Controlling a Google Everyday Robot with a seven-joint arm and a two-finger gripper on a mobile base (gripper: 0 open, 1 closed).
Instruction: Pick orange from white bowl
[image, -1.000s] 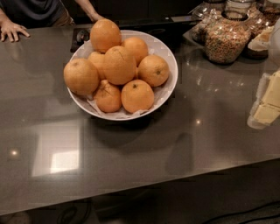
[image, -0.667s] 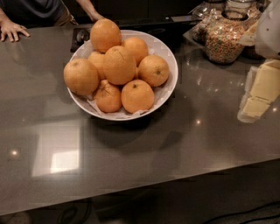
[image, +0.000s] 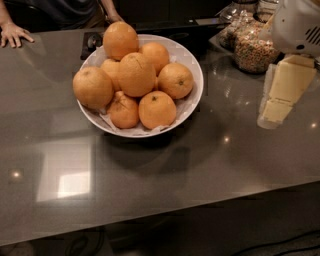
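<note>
The white bowl (image: 192, 64) stands on the dark grey counter, back centre, piled with several oranges. The orange (image: 136, 74), large, deep orange, with a small stem dimple and a faint crease, sits on top in the middle of the pile. A paler big orange (image: 92, 87) lies at the bowl's left and another large one (image: 120, 40) at the back. My gripper (image: 272, 117), with cream-coloured fingers pointing down, hangs above the counter to the right of the bowl, well apart from it and holding nothing.
Glass jars of cereal (image: 255, 52) stand at the back right, just behind the gripper. A person's hand (image: 14, 35) rests on the counter's far left edge. The counter's front edge (image: 165, 212) runs across the lower part of the view.
My gripper has come in from the right edge, moving left and slightly towards the back, closer to the bowl. The bowl and oranges have not moved.
</note>
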